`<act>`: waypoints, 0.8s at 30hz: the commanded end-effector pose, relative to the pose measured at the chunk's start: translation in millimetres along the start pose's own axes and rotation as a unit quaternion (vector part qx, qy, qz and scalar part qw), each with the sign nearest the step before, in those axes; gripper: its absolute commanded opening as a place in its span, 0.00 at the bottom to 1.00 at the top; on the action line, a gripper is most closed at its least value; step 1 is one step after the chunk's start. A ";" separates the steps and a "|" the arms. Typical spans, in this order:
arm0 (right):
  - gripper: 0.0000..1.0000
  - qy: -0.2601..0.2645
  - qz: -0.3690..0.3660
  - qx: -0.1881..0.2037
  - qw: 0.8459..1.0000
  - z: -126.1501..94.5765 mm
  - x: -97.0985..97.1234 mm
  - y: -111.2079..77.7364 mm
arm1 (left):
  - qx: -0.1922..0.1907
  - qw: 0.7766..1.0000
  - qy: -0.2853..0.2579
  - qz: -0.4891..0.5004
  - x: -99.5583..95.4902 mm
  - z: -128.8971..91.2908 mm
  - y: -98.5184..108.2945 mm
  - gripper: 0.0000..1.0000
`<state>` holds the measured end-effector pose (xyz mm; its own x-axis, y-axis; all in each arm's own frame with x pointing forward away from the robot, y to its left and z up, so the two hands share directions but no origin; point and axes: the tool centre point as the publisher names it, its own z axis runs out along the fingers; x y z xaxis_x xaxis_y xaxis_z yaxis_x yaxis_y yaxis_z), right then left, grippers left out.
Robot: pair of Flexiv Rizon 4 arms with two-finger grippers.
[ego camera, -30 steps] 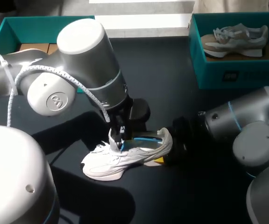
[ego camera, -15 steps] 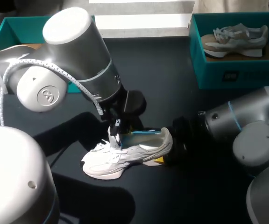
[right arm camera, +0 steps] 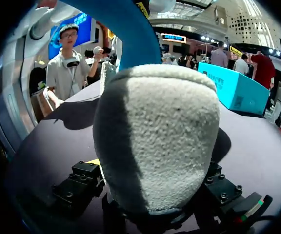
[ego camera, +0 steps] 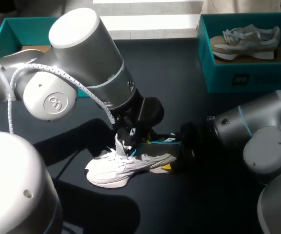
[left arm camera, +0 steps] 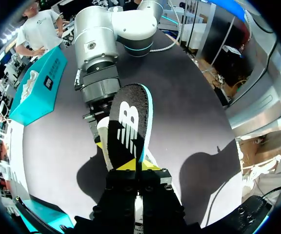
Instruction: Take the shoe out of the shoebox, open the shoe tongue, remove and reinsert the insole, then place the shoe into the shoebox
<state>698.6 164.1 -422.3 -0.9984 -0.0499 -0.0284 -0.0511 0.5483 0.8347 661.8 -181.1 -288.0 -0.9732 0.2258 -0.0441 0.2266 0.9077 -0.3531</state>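
Black insole (left arm camera: 130,122) stands pinched in left claw (left arm camera: 136,166), above white shoe (ego camera: 116,170).

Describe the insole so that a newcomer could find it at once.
On the dark table, find the white shoe near its middle. The insole rises from it, pinched in the left gripper. It alone is flat and black with a blue edge.

robot test bench: left arm (ego camera: 82,63), right arm (ego camera: 257,126) at dark table (ego camera: 179,68), teal shoebox (ego camera: 228,75) at far corner.
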 end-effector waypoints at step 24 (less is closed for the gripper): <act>0.00 -0.001 0.000 0.001 1.000 4.8 -1.9 -2.6 | 0.032 0.998 0.052 0.019 -16.8 -42.8 1.4 1.00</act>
<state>698.6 164.3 -422.4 -0.9983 -0.0502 -0.0283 -0.0512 0.5482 0.8348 680.1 -179.7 -256.8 -0.9552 0.2943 0.0325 0.2550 0.8736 -0.4145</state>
